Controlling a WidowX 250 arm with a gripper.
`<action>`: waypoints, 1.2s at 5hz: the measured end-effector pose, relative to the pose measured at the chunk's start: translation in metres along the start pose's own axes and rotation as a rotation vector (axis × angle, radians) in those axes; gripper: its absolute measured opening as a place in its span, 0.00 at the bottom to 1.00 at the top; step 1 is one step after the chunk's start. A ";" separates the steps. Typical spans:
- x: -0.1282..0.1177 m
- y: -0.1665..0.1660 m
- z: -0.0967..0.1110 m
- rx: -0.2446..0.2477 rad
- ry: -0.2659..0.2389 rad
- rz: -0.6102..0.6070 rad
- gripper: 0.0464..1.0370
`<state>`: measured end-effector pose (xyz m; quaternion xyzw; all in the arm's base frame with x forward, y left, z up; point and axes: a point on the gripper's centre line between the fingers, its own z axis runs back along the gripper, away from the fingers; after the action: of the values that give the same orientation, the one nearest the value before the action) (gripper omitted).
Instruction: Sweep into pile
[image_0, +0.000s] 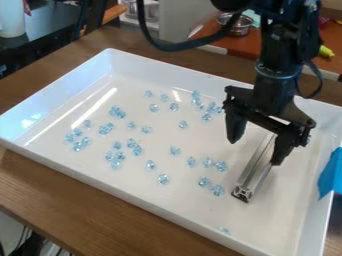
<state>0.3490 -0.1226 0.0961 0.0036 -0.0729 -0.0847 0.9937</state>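
Note:
The black gripper (256, 151) hangs over the right part of the white tray (127, 186), open, its two fingers wide apart. Between and below the fingers lies a silver metal bar (255, 169), slanting from under the gripper down to its dark near end. The right finger overlaps the bar's side in view; whether they touch, I cannot tell. Clear light-blue crystals (163, 179) are scattered over the tray's left and middle, some in small clusters. A few crystals (218, 190) lie just left of the bar's near end, and a single one (224, 230) is near the front wall.
Raised walls surround the tray, which stands on a brown wooden table (87, 200). Blue material (330, 172) covers part of the right wall. A metal bowl (237, 24) stands on an orange-brown surface behind. A black cable (180, 46) loops from the arm over the back wall.

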 end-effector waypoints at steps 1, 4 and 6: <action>-0.005 0.002 -0.005 0.005 0.019 0.020 0.93; -0.025 0.028 -0.009 -0.022 0.063 0.062 0.33; -0.048 0.086 -0.003 -0.045 0.055 0.204 0.33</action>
<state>0.3168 -0.0302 0.0879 -0.0238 -0.0435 0.0154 0.9987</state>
